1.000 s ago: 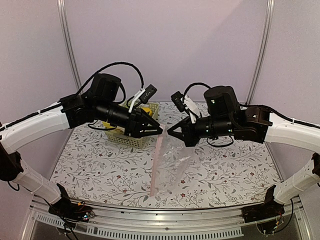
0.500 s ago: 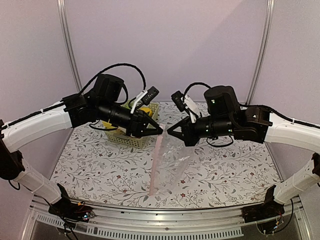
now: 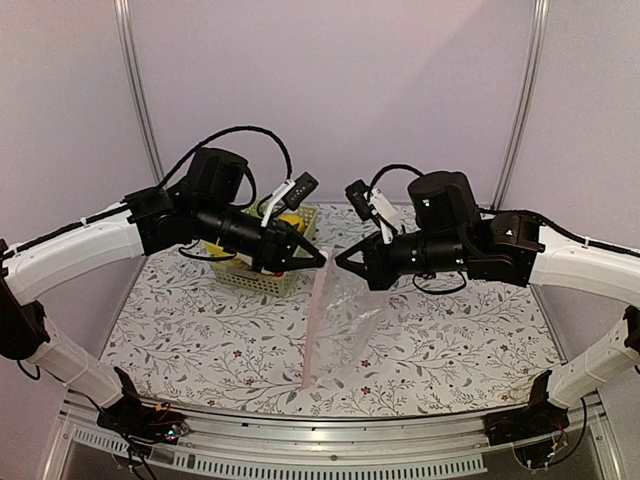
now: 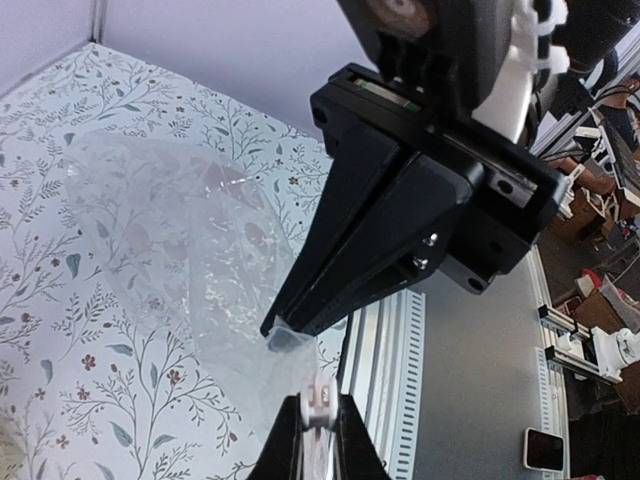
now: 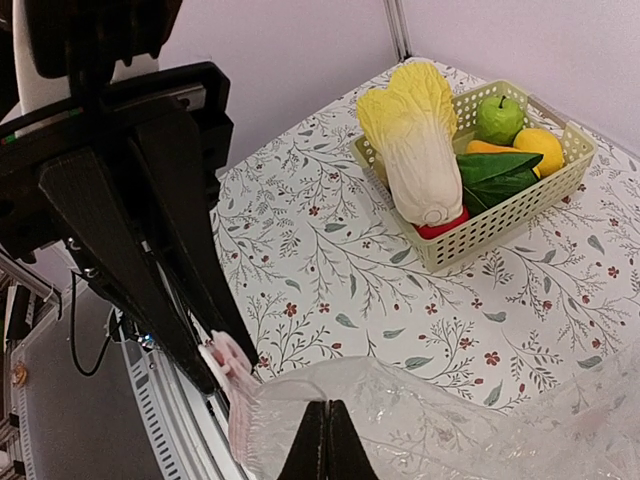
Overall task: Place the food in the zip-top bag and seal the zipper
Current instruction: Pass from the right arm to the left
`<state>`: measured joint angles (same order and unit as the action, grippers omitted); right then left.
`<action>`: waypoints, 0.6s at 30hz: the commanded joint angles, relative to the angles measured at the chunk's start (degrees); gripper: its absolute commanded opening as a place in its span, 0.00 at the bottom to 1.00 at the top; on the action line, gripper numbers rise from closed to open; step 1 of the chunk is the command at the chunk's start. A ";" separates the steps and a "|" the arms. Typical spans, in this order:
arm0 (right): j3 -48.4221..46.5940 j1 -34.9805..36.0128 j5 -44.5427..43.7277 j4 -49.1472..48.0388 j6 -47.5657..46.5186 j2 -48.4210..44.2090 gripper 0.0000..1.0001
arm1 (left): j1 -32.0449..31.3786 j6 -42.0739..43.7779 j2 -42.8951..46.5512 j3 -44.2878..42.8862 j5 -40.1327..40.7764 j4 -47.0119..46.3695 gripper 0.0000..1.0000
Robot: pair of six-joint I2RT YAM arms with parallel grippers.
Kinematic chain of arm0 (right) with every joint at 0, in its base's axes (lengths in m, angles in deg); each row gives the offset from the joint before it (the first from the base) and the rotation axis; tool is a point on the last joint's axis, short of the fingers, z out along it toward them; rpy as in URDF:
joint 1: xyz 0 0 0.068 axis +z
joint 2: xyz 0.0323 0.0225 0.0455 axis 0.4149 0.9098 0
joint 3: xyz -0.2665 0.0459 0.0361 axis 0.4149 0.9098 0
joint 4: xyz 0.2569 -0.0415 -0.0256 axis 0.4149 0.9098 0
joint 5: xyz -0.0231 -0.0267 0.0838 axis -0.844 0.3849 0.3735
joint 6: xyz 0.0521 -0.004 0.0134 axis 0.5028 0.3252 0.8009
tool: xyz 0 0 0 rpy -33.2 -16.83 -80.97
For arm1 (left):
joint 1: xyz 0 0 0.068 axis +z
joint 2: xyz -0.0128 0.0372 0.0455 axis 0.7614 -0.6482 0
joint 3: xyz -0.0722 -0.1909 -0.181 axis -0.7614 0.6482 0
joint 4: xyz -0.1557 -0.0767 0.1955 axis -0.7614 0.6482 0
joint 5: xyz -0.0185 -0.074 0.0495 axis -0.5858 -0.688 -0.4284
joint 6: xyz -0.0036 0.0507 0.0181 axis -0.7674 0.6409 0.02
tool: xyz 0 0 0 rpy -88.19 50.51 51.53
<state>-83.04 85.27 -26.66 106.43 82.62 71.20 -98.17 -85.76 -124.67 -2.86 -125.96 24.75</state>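
Left pincer clenched on zipper slider end. Right pincer pinches zip-top bag rim. From above, the left arm hides most of the food in the basket.

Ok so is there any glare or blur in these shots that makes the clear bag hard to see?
Top external: even, soft light, the zip-top bag nearly blends into the floral cloth. Left wrist: whitish sheen on its crinkles, pattern showing through. Right wrist: basket and cabbage sharp, bag crinkles bright.

Left tool, right tool both clamped, raised mid-air, tips facing, nearly meeting.
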 commanded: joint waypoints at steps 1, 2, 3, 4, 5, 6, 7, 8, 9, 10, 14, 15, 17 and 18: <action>-0.32 0.37 -2.40 -1.60 2.01 -1.29 0.00 | 0.43 0.67 -0.62 -1.05 0.42 0.97 0.00; -0.32 0.34 -2.81 -1.74 2.44 -1.41 0.00 | 0.42 0.80 -0.72 -1.09 0.89 1.14 0.00; -0.37 0.41 -3.11 -1.88 2.85 -1.50 0.00 | 0.37 1.14 -0.72 -1.13 1.46 1.51 0.00; -0.45 0.42 -3.30 -1.93 3.50 -1.60 0.00 | 0.26 1.43 -0.77 -1.28 2.16 1.87 0.00; -0.49 0.40 -3.37 -2.07 4.08 -1.68 0.00 | 0.05 1.84 -0.90 -1.43 2.96 2.40 0.00; -0.57 0.36 -3.33 -2.19 4.52 -1.76 0.00 | -0.20 2.25 -1.02 -1.60 3.83 2.97 0.00; -0.58 0.37 -3.34 -2.39 5.20 -1.91 0.00 | -0.44 2.62 -1.18 -1.77 4.60 3.50 0.00; -0.59 0.39 -5.08 -2.64 5.57 -1.99 0.00 | -0.73 3.10 -1.34 -1.89 5.23 4.03 0.00; -0.59 0.35 -5.46 -2.83 5.84 -2.24 0.00 | -0.99 3.48 -1.52 -2.06 5.77 4.50 0.00; -0.59 0.37 -5.78 -3.01 6.20 -2.43 0.00 | -1.18 3.73 -1.80 -2.22 6.11 4.96 0.00; -0.59 0.35 -6.02 -3.27 6.60 -3.05 0.00 | -1.60 4.04 -2.38 -2.63 6.47 5.65 0.00; -0.59 0.36 -5.31 -3.30 6.42 -3.14 0.00 | -1.68 4.06 -2.43 -2.63 6.47 5.70 0.00; -0.50 0.35 -1.48 -3.40 5.46 -3.28 0.00 | -1.69 4.14 -2.15 -2.63 6.26 5.67 0.00; -0.39 0.37 0.38 -3.31 4.04 -3.40 0.00 | -1.65 4.30 -1.93 -2.63 6.03 5.69 0.00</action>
<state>-83.04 85.38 -30.11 106.00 88.06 70.21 -99.17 -82.72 -126.03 -4.89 -120.72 26.80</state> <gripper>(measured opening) 0.004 0.056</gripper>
